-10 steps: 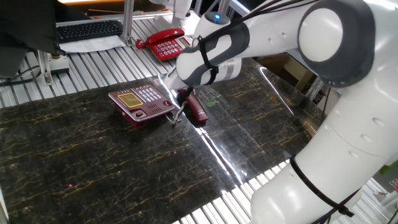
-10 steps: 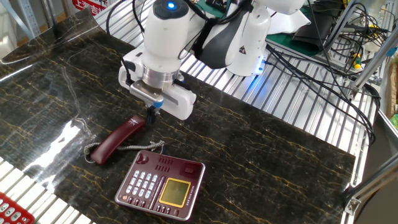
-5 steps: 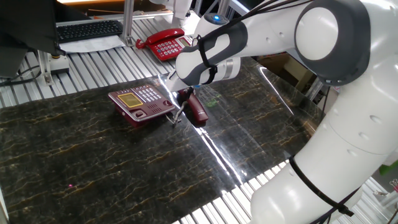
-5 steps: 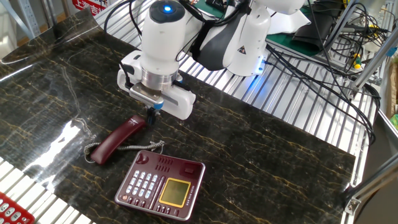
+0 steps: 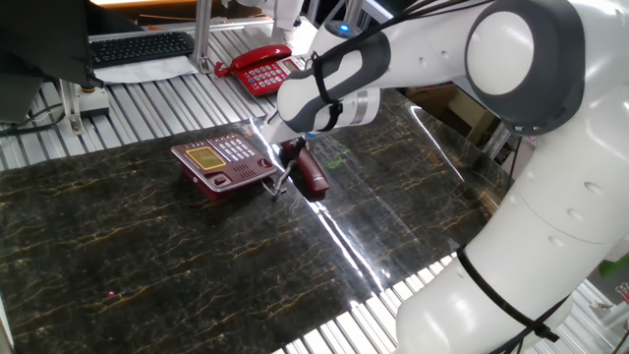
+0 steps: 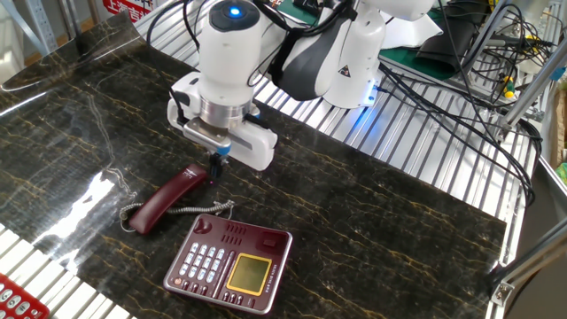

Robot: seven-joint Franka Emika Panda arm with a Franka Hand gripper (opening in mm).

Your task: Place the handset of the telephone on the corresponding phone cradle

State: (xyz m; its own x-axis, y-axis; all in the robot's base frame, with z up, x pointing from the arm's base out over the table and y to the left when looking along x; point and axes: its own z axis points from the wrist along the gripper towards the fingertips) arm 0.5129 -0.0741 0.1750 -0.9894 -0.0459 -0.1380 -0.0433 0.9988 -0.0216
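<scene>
The dark maroon handset lies flat on the black marble table, left of the telephone, with its thin coiled cord trailing toward the base. It also shows in one fixed view, right of the telephone. The phone cradle is the bare strip along the base's far side, and nothing lies on it. My gripper points down at the handset's upper end, fingertips in the air well above it. The fingers look close together, but they do not clamp the handset. The gripper also shows in one fixed view.
A brighter red telephone sits on the slatted metal surface behind the marble top, near a keyboard. Bundled cables hang at the back right. The marble top's edges meet metal slats.
The arm's wrist has shifted very slightly to the left. The handset and the telephone have not moved.
</scene>
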